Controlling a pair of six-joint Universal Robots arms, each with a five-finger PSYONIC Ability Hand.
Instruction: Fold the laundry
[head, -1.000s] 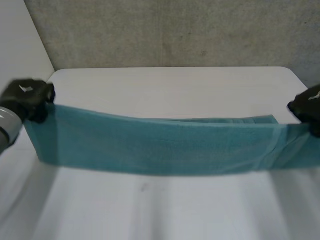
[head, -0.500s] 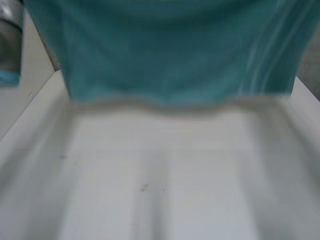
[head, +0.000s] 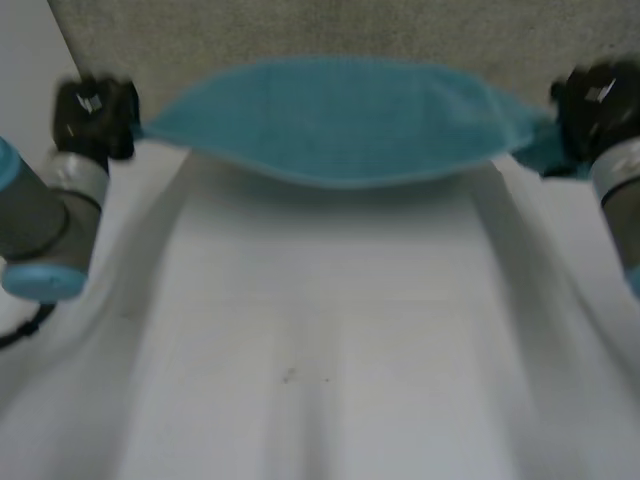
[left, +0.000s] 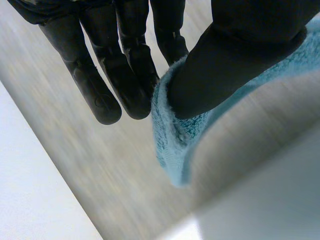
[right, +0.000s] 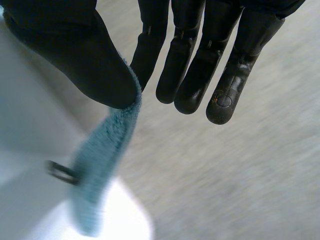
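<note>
Towel (head: 340, 120) is sailing out over the far end of the surface (head: 320, 340) now. A second ago it was hanging low across the middle, then it was swinging up right in front of the head camera, and now it is billowing nearly flat in the air, its belly sagging a little and clear of the surface. To my eye this is the cast before the lay-down: the cloth is opening out, and no fold is made yet.

Left hand (head: 92, 110) is reaching far forward and holding high, its thumb pinching the towel's left end against the fingers, as its wrist view is showing. Right hand (head: 598, 100) is mirroring it at the other end, thumb nipping the edge against the nearest finger while the rest are staying straight. Both arms are spreading wide, hands level, keeping the towel taut between them.
</note>
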